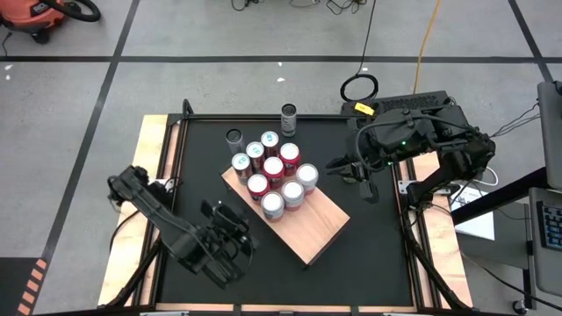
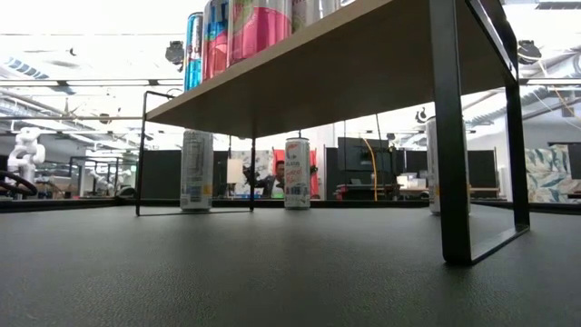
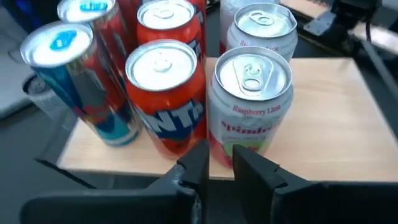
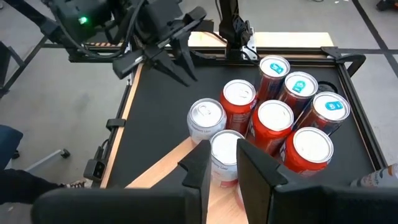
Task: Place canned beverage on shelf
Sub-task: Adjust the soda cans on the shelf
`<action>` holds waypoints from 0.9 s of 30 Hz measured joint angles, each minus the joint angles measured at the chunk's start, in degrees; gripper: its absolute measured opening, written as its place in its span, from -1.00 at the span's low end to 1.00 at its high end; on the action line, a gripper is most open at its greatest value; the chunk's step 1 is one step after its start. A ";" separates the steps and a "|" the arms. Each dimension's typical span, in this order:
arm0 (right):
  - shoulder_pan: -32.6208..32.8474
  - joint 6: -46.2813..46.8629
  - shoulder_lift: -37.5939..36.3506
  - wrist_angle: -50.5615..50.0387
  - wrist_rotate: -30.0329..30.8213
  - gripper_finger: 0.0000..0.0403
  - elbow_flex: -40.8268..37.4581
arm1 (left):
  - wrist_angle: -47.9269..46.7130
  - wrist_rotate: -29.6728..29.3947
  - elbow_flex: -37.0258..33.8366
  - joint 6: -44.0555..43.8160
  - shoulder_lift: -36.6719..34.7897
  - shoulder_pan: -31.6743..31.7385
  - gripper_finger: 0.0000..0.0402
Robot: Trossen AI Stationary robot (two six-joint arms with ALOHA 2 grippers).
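The shelf (image 1: 307,226) is a pale wood slab on black metal legs (image 2: 451,182), standing slantwise at the table's middle. Several cans (image 1: 273,167) stand upright on its far half; they also show in the left wrist view (image 3: 165,93) and the right wrist view (image 4: 272,121). Two more cans (image 1: 289,118) (image 1: 234,139) stand on the black table beyond the shelf. My left gripper (image 1: 233,233) is slightly open and empty, just off the shelf's near-left side. My right gripper (image 1: 356,171) is open and empty, off the shelf's right side, above the table.
The shelf's near-right half (image 1: 320,233) is bare wood. Cans (image 2: 196,171) (image 2: 297,173) stand on the table behind the shelf's legs in the low view. The black table (image 1: 378,254) has narrow wooden strips (image 1: 151,149) along its sides. A person (image 2: 277,174) shows far behind the table.
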 joint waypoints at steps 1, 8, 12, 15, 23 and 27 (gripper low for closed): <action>0.00 -0.16 0.00 0.12 0.00 -0.73 0.00 | 0.01 0.63 0.00 2.07 -0.44 0.44 -0.64; 0.00 2.59 0.02 0.11 0.00 -0.73 0.00 | -0.01 -0.16 -0.04 8.44 -9.58 3.08 -0.77; 0.00 9.42 1.87 0.15 0.05 -0.73 0.00 | 0.00 -5.88 -0.04 10.77 -15.61 3.62 -0.81; 0.69 12.26 4.63 0.14 -0.06 -0.73 0.00 | -0.02 -7.30 -0.04 13.12 -19.09 4.67 -0.82; 2.80 16.40 12.57 6.44 -3.07 -0.73 -0.02 | -0.02 -7.58 -0.03 14.85 -23.85 7.51 -0.82; 2.82 18.50 15.36 8.55 -3.04 -0.73 -0.02 | -0.01 -7.58 -0.02 16.19 -25.02 8.54 -0.82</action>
